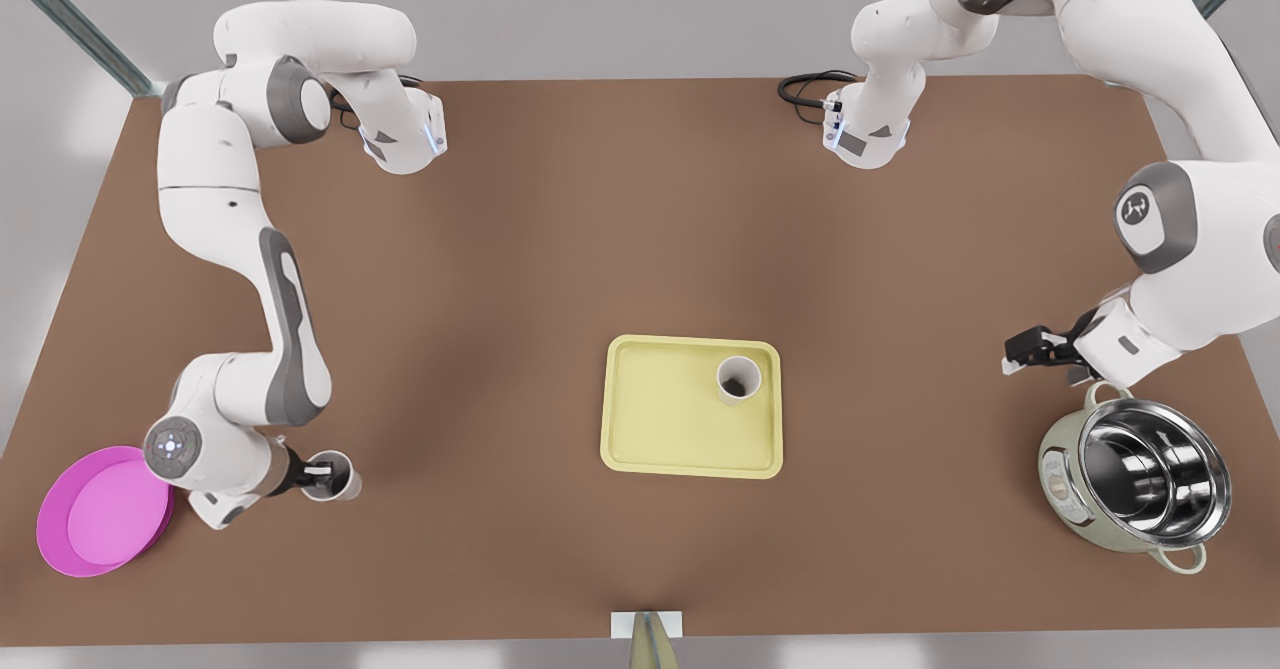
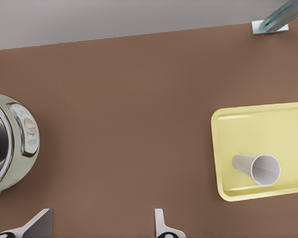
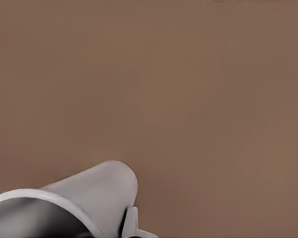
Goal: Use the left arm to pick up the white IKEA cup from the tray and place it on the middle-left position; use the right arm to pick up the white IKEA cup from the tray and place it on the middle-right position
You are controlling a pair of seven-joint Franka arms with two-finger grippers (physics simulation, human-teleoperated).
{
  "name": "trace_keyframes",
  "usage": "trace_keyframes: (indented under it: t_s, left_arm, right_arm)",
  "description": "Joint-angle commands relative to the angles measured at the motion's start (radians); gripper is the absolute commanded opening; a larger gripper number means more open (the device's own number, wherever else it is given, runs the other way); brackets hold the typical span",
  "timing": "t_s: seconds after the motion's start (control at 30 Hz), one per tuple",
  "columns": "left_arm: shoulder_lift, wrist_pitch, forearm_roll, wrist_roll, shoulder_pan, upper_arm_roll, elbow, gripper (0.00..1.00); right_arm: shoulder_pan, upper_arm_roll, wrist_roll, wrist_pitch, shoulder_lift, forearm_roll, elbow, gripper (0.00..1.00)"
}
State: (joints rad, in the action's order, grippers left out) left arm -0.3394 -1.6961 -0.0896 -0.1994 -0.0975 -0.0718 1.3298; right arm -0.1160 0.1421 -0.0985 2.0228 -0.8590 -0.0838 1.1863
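- Brown tabletop (image 1: 520, 279) fills the scene, seen from above, with a white robot arm at each side.
- Pale yellow tray (image 1: 660, 419) lies near the middle of the table, towards the near edge.
- One white cup (image 1: 739, 379) stands upright in the tray's corner on the front view's right, farthest from the near edge; the left wrist view shows it too (image 2: 258, 167).
- The right gripper (image 1: 322, 470) is at the front view's left, low over the table beside a round pink dish (image 1: 95, 514).
- Its fingers are closed on the rim of a second white cup (image 1: 333, 476), which is well apart from the tray; the right wrist view shows this cup (image 3: 69, 203) close up against bare table.
- The left gripper (image 1: 1022, 354) is at the front view's right, just beside a pale green cooker pot (image 1: 1135, 479) with a shiny steel bowl.
- Its fingers (image 2: 37, 223) stand wide apart with nothing between them, above bare table between the pot and the tray.
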Motion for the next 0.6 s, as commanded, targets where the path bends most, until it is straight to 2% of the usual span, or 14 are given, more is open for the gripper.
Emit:
trace_keyframes:
  t_s: [0.0,0.2,0.23,0.27,0.3,0.57]
  left_arm:
    - [0.0,-0.011,0.001,-0.015,0.001,0.0,0.0,1.0]
    - [-0.009,-0.027,0.001,0.115,0.038,-0.002,0.002,1.0]
    - [-0.009,-0.028,-0.002,0.133,0.053,-0.002,0.002,1.0]
    - [-0.009,-0.027,-0.006,0.14,0.053,-0.002,0.002,1.0]
    - [-0.009,-0.028,-0.007,0.14,0.053,-0.002,0.0,1.0]
    - [-0.01,-0.042,-0.001,0.138,0.067,0.0,0.0,1.0]
  right_arm:
    - [-0.001,-0.001,-0.509,0.031,-0.02,-0.002,0.0,0.2]
    - [-0.001,-0.001,-0.509,0.031,-0.038,-0.002,0.0,0.24]
    - [-0.001,0.001,-0.506,0.031,-0.038,-0.001,0.0,0.39]
    - [-0.001,-0.001,-0.498,0.031,-0.038,-0.001,0.0,0.84]
    - [-0.001,-0.001,-0.498,0.031,-0.04,0.001,0.0,0.9]
    - [-0.016,0.001,-0.511,0.013,-0.009,0.003,-0.002,0.96]
